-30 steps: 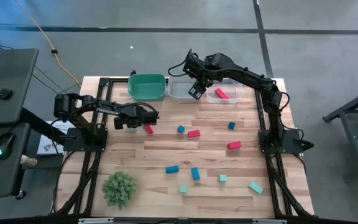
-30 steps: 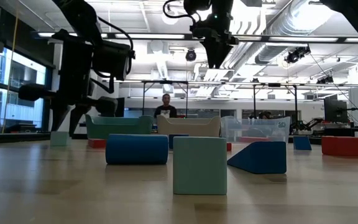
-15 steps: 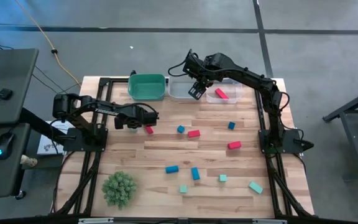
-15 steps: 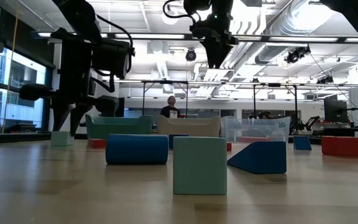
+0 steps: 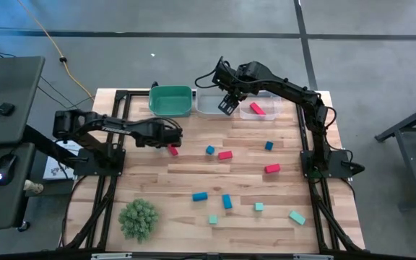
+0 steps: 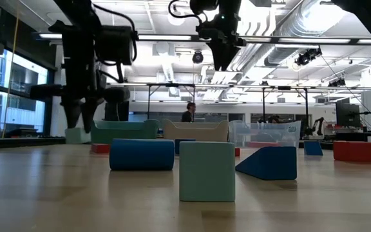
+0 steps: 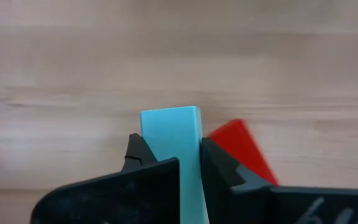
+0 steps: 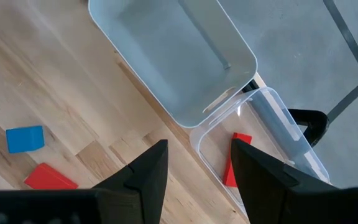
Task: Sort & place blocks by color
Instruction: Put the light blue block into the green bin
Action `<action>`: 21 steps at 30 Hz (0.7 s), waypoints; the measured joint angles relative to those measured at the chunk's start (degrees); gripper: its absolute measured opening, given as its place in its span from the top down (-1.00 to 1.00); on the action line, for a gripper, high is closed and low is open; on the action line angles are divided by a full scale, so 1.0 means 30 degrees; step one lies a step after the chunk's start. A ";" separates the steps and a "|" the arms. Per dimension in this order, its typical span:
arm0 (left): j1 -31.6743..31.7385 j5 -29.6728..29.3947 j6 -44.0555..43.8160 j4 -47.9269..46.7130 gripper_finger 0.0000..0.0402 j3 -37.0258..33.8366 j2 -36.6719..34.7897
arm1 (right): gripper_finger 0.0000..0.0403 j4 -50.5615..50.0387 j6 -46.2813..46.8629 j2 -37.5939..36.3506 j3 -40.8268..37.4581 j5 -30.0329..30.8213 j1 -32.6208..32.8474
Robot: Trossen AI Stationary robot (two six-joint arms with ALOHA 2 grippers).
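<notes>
Teal block (image 7: pixel 170 140) is clamped between the left gripper (image 7: pixel 169 163) fingers, a red block (image 7: pixel 240 150) lying just beside them. Part open (nothing held), the right gripper (image 8: pixel 194 163) is hung over two bins (image 8: pixel 179 59).

Red, blue, teal blocks (image 5: pixel 227 201) scattered; one red binned

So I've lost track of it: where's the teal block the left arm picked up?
Between the left fingers, beside a red block, near the green bin.

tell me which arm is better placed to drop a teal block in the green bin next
Left. The left gripper already clamps a teal block near the green bin; the right gripper is empty.
</notes>
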 joint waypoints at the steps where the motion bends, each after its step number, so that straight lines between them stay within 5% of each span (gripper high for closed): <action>1: -0.0068 -0.0130 0.0164 0.0125 1.00 0.0000 -0.0280 | 0.18 0.0015 0.0000 0.0000 0.0000 0.0000 -0.0004; 13: -0.0250 -0.3239 0.4980 0.1755 1.00 0.0000 -0.5244 | 0.18 0.0005 0.1127 0.0000 0.0000 0.0000 0.0001; 21: 0.2146 -0.4752 1.2270 0.5628 1.00 0.0007 -0.7585 | 0.18 -0.0461 0.2927 0.0000 0.0000 -0.0134 0.0001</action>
